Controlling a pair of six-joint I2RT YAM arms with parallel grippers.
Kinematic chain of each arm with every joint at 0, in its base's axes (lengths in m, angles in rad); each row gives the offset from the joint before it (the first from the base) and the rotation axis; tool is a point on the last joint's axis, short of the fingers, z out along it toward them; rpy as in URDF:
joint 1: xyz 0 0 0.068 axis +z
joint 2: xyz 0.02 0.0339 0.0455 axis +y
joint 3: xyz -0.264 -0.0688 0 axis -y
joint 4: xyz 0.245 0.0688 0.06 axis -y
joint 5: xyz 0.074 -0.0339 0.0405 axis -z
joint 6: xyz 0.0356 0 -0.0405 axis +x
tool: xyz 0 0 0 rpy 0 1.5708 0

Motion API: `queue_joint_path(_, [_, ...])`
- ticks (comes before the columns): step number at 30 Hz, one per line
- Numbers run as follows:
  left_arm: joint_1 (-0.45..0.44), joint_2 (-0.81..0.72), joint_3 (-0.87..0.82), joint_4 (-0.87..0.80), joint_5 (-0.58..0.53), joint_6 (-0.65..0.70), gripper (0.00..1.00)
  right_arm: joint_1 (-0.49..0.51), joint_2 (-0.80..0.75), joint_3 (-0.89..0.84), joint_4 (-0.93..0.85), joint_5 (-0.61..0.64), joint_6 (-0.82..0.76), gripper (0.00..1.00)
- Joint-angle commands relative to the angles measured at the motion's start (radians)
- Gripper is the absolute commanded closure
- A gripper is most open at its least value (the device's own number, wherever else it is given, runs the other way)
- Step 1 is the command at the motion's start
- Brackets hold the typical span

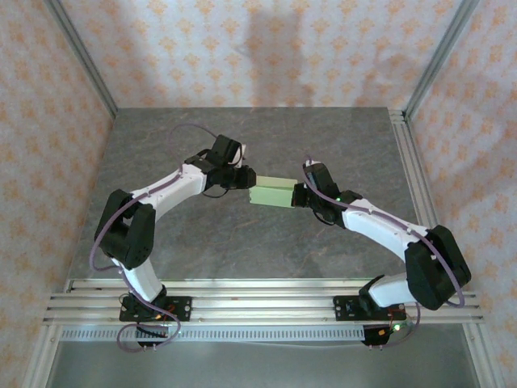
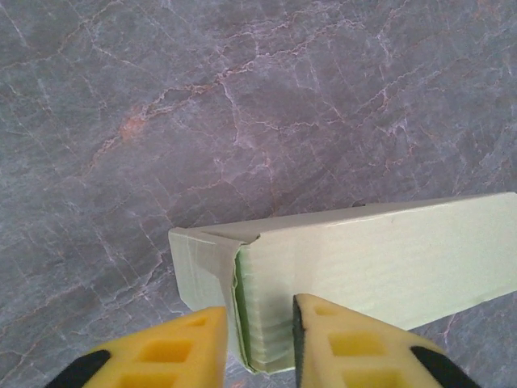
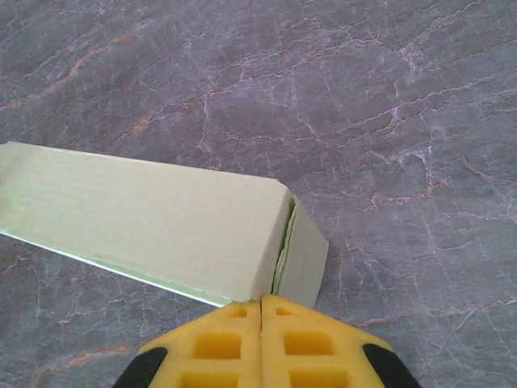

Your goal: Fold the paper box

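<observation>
The box [image 1: 273, 194], a long pale-green form, is seen at the middle of the worktop [image 1: 242, 137], well apart from every edge and set lengthwise between the two arms. Its left end is straddled by the left jaws, which are drawn narrow with a yellow pad [image 2: 347, 347] on either side; whether the card is actually pinched is not clear. The right jaws are closed together, pad against pad, and their tips are placed just at the box's right end.
</observation>
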Motion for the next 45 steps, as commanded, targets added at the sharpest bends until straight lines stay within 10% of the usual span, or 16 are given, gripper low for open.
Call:
queue_joint_path(1, [0.001,0.035,-0.032,-0.034,-0.028,-0.004,0.76,0.004,-0.019,0.017,0.016,0.012,-0.009,0.81])
queue_joint_path(6, [0.001,0.043,-0.03,-0.043,-0.032,0.002,0.78,0.002,-0.096,-0.023,0.109,0.009,-0.027,0.39])
queue_joint_path(13, [0.001,0.048,-0.027,-0.046,-0.022,0.006,0.82,-0.08,-0.015,0.022,0.132,-0.076,0.119,0.21])
queue_joint_path(26, [0.002,0.077,-0.029,-0.052,-0.024,0.015,0.83,-0.109,0.142,0.034,0.131,-0.171,0.172,0.64])
queue_joint_path(30, [0.003,0.083,-0.032,-0.05,-0.015,0.016,0.69,-0.111,0.137,0.034,0.129,-0.183,0.159,0.79])
queue_joint_path(37, [0.002,0.087,-0.038,-0.023,0.007,0.001,0.75,-0.112,0.139,0.031,0.153,-0.201,0.163,0.73])
queue_joint_path(42, [0.003,0.091,-0.052,-0.015,0.017,-0.002,0.9,-0.112,0.15,0.014,0.162,-0.212,0.169,0.97])
queue_joint_path(45, [0.002,0.087,-0.052,-0.017,0.016,0.004,0.9,-0.113,0.14,0.016,0.164,-0.213,0.17,0.85])
